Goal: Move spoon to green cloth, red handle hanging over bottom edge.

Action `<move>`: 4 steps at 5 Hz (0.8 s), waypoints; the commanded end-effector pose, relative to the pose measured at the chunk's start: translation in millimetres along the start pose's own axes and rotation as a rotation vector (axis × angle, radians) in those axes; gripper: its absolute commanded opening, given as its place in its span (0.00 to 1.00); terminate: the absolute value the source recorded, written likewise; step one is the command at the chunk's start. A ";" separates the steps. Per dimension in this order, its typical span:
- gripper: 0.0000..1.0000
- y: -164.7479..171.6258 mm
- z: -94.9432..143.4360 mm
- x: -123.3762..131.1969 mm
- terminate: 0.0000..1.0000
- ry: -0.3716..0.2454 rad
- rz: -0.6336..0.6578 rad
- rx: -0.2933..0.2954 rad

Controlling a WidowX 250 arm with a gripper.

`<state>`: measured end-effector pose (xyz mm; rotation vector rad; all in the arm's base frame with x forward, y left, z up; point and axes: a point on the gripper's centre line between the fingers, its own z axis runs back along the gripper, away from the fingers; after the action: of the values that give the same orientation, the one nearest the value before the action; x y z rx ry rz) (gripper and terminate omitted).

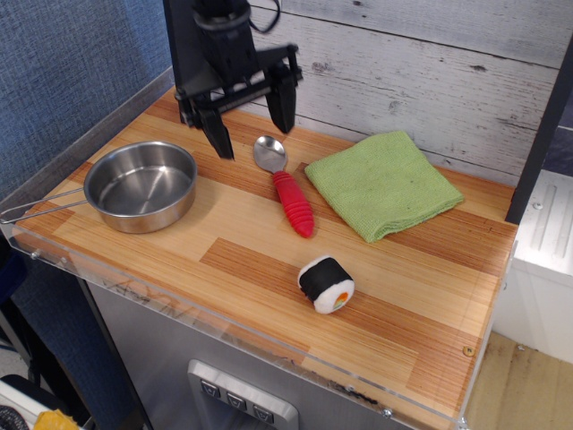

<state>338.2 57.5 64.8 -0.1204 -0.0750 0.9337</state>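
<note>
Bare wood btwn spoon (285, 185) & pan (141, 185) (sushi (326, 284) near front).

Gripper (251, 125) downward, jaws wide apart

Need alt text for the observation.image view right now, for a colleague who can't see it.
An open gripper hangs just above the spoon, which lies on the wooden table left of the green cloth. A steel pan sits left, a toy sushi roll in front.
</note>
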 end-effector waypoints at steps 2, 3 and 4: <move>1.00 -8.0 -25.7 -8.0 0.00 0.038 -0.101 0.082; 1.00 -7.6 -37.4 -11.7 0.00 0.067 -0.119 0.115; 1.00 -10.3 -43.3 -12.6 0.00 0.074 -0.120 0.114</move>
<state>338.5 38.0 10.3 -0.0333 0.0837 0.8189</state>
